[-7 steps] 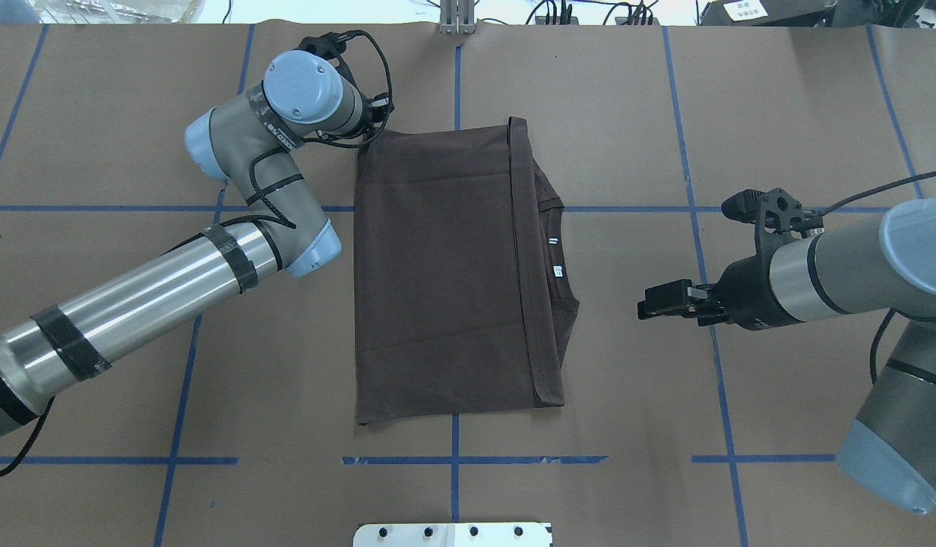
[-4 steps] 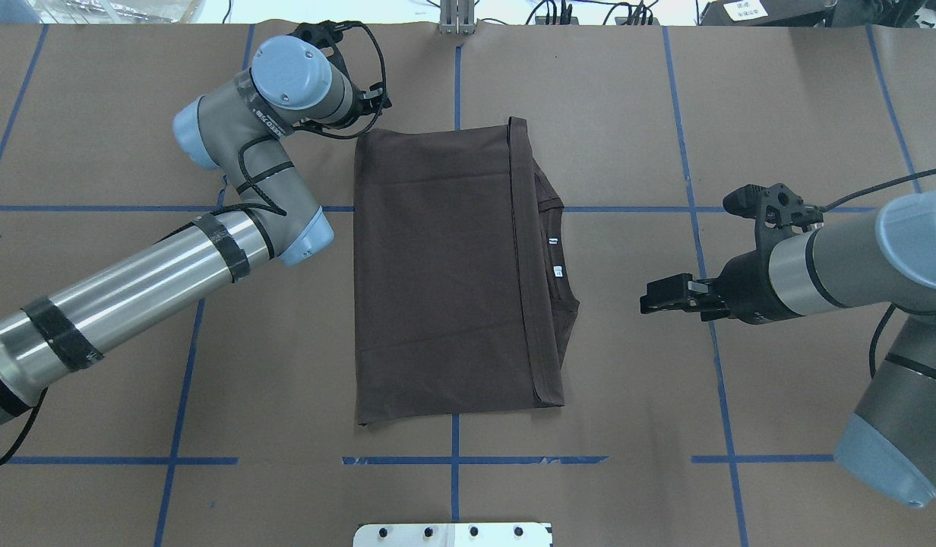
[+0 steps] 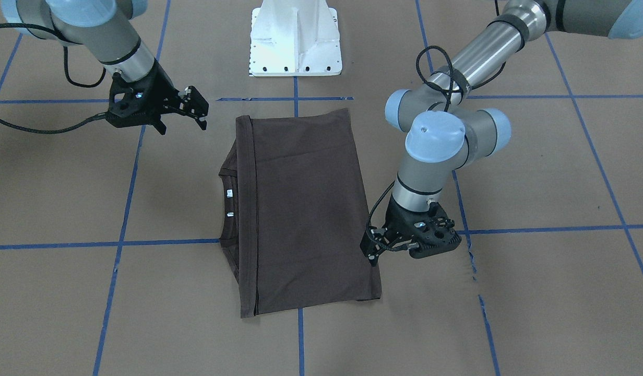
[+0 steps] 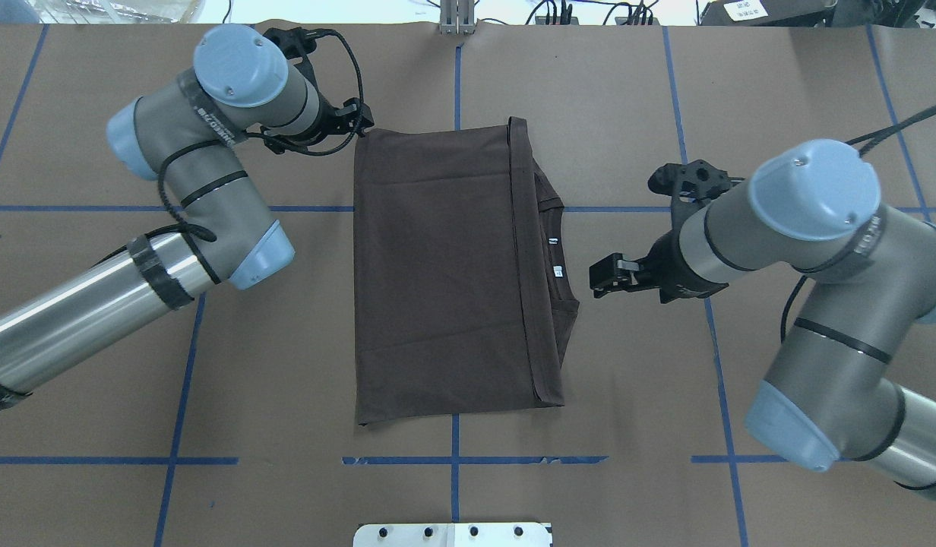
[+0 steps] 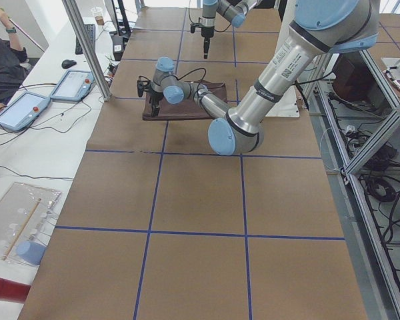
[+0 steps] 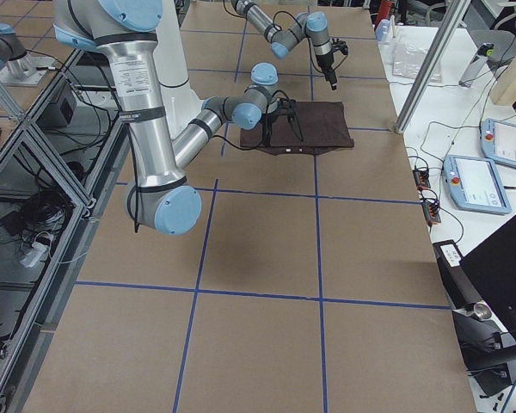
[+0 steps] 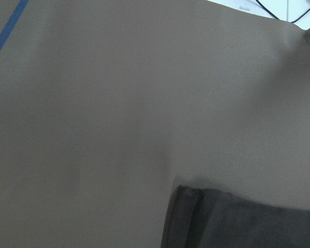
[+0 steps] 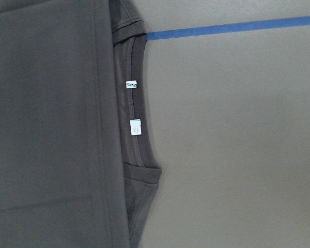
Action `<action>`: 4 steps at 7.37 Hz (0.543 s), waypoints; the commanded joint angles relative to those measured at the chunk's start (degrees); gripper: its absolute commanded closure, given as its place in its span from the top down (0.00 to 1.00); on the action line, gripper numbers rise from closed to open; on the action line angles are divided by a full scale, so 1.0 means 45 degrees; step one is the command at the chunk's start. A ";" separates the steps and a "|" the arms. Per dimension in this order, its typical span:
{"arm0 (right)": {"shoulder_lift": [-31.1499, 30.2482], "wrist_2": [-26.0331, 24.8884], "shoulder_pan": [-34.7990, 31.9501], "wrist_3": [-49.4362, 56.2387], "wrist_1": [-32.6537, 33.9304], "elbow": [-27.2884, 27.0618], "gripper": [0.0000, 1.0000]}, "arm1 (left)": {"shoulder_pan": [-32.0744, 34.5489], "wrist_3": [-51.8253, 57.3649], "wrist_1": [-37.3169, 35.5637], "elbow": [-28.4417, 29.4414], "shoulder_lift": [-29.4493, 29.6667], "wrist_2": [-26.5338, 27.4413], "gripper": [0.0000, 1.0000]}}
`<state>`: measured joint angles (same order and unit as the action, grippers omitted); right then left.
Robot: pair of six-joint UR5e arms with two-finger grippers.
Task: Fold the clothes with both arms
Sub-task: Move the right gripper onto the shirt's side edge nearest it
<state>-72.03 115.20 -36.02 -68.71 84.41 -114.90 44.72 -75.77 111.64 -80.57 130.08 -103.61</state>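
While its jaws' spread cannot be made out, the left gripper [image 4: 359, 121] hovers at the upper-left corner of the folded T-shirt [image 4: 437, 273], centre frame; the right gripper [image 4: 599, 278], jaws apart, faces the collar [image 4: 553, 235] at right. Judged mid-fold: next, both must pinch an edge. White neck labels [image 8: 136, 127] are unreadable.

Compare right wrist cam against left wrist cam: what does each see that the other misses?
Only the right wrist view: the ribbed round collar and two small white neck labels of the dark brown short-sleeved T-shirt, with a folded layer covering most of it. Only the left wrist view: one plain hemmed corner of that shirt, low in frame. Both: the brown paper table cover and a blue tape line.
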 commanded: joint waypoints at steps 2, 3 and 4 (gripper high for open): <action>0.2114 -0.3110 0.2527 0.0093 0.3361 0.0920 1.00 | -0.0851 -0.0115 -0.2655 -0.4879 -0.1970 -0.0316 1.00; 0.2681 -0.3138 0.2961 0.0073 0.3854 0.1349 1.00 | -0.0991 -0.0174 -0.2854 -0.5314 -0.2070 -0.0336 1.00; 0.2687 -0.3061 0.3178 0.0112 0.3937 0.1430 1.00 | -0.1050 -0.0174 -0.2856 -0.5318 -0.2090 -0.0317 1.00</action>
<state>-61.30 101.99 -23.82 -68.32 100.29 -109.64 40.70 -76.40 99.63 -102.90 121.23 -105.04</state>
